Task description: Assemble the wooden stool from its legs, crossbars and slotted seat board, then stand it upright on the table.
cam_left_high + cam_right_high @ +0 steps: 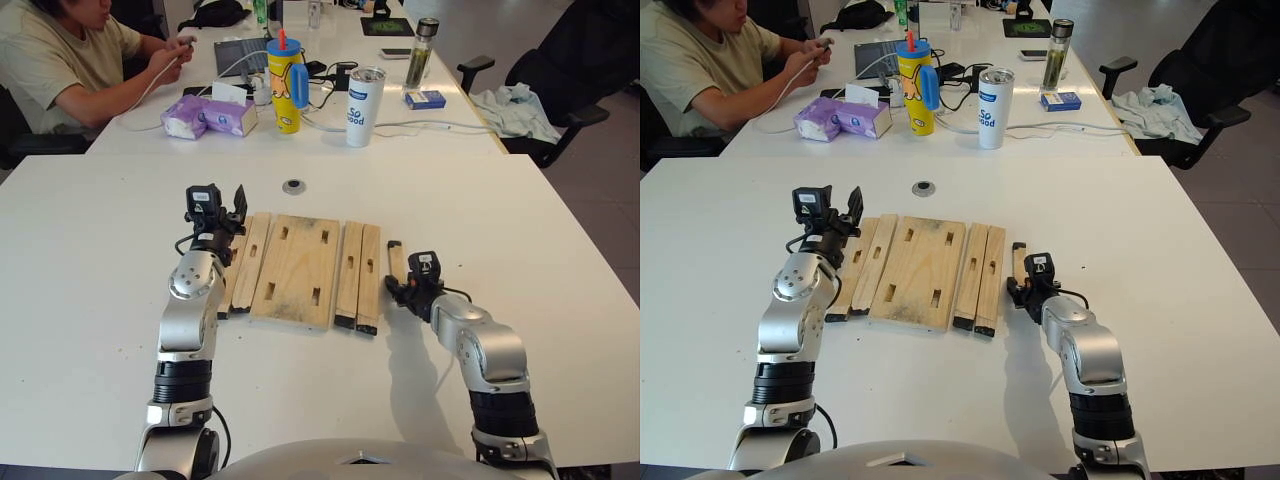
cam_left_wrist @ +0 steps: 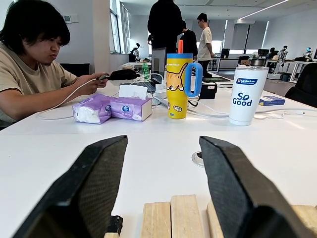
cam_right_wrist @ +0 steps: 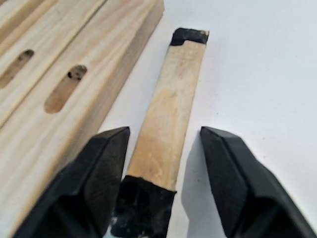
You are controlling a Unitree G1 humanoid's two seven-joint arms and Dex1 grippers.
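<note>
The stool parts lie flat in a row on the white table [image 1: 520, 220]. In the middle is the slotted seat board [image 1: 297, 268]. Two slotted legs [image 1: 245, 258] lie to its left and two more legs [image 1: 358, 272] to its right. A short crossbar with black ends [image 3: 168, 114] lies furthest right. My left gripper [image 1: 230, 207] hovers open over the far end of the left legs [image 2: 172, 218]. My right gripper [image 3: 165, 133] is low at the table, open, with its fingers [image 3: 101, 168] on either side of the crossbar's near end.
A round cable grommet [image 1: 293, 186] sits just beyond the boards. On the adjoining far table stand a yellow tumbler [image 1: 284, 85], a white tumbler [image 1: 365, 105] and tissue packs [image 1: 210, 115], with a seated person at its left. An office chair [image 1: 560, 110] stands far right.
</note>
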